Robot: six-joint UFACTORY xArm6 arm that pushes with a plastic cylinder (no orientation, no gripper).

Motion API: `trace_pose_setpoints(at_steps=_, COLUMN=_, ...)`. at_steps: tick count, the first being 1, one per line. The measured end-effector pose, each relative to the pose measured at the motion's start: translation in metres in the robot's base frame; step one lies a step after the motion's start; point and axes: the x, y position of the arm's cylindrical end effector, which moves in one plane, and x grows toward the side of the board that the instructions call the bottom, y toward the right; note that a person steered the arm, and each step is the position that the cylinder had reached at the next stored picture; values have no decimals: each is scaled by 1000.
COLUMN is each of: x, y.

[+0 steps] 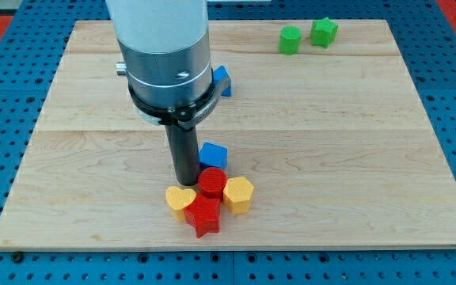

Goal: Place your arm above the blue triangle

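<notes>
While upright, my tip touching blue block, beside red cylinder

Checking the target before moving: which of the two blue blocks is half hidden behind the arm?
The upper blue block, peeking out right of the arm; the other blue block sits beside my tip.

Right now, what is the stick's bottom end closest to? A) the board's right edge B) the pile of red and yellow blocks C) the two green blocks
B: my tip sits just at the view's left of the red cylinder, by the yellow heart.
</notes>
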Motion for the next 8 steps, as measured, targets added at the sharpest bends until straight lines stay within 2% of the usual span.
trace_pose_setpoints(at_steps=4, x=-7, y=9)
trace_pose_setpoints(at_steps=5, x=-19, y=36)
trace_pose_setpoints(at_steps=6, x=-48, y=49)
trace_pose_setpoints(at_steps=7, x=-55, y=42)
trace_pose_setpoints(at_steps=8, x=-85, y=15)
